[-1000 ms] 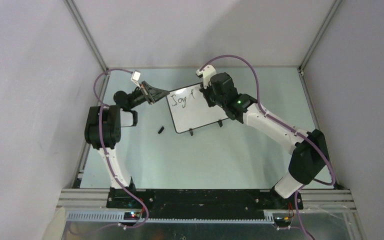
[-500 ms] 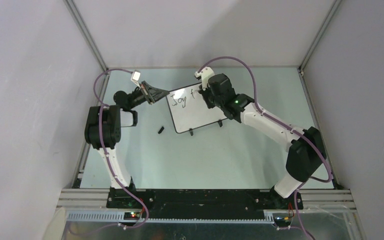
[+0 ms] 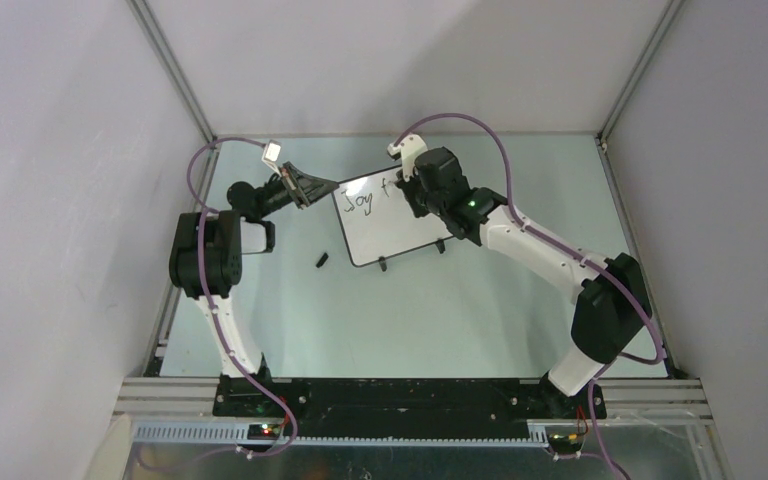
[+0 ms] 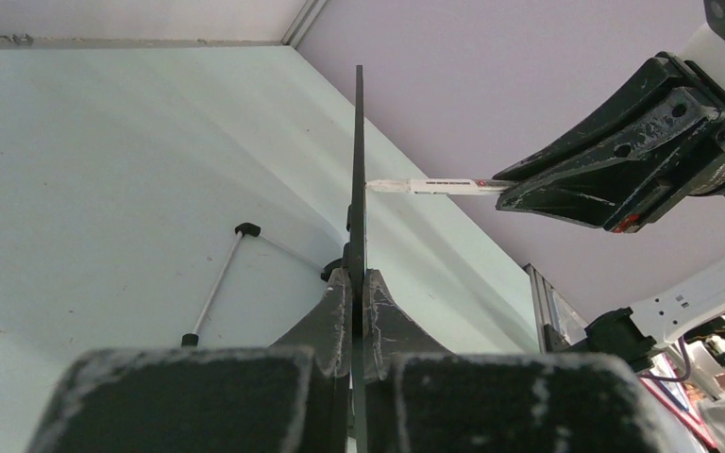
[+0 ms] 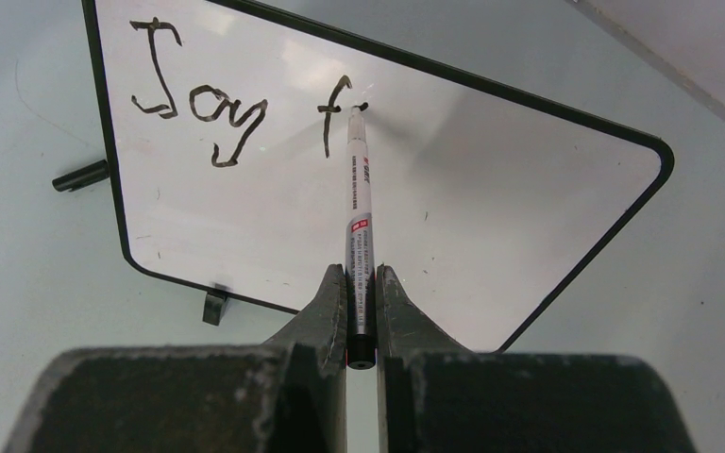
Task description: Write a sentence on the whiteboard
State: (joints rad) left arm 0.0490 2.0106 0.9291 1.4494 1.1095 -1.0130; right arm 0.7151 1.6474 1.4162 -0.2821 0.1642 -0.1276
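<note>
The whiteboard [image 3: 390,225] stands tilted at the table's back middle; it fills the right wrist view [image 5: 491,217] and shows edge-on in the left wrist view [image 4: 358,160]. The sentence [image 5: 236,104] reads "Joy f" in black marker near the board's top edge, also visible from above [image 3: 362,203]. My left gripper [image 3: 322,187] is shut on the board's left edge [image 4: 359,283]. My right gripper [image 5: 361,283] is shut on a white marker pen [image 5: 357,208] whose tip touches the board just right of the "f". The pen also shows in the left wrist view [image 4: 434,186].
A small black marker cap [image 3: 322,260] lies on the table left of the board's front; it shows in the right wrist view [image 5: 82,176]. The board's black feet [image 3: 384,265] rest on the table. Grey walls close the back and sides.
The right gripper with the pen has shifted slightly down. The left arm and board have not moved.
</note>
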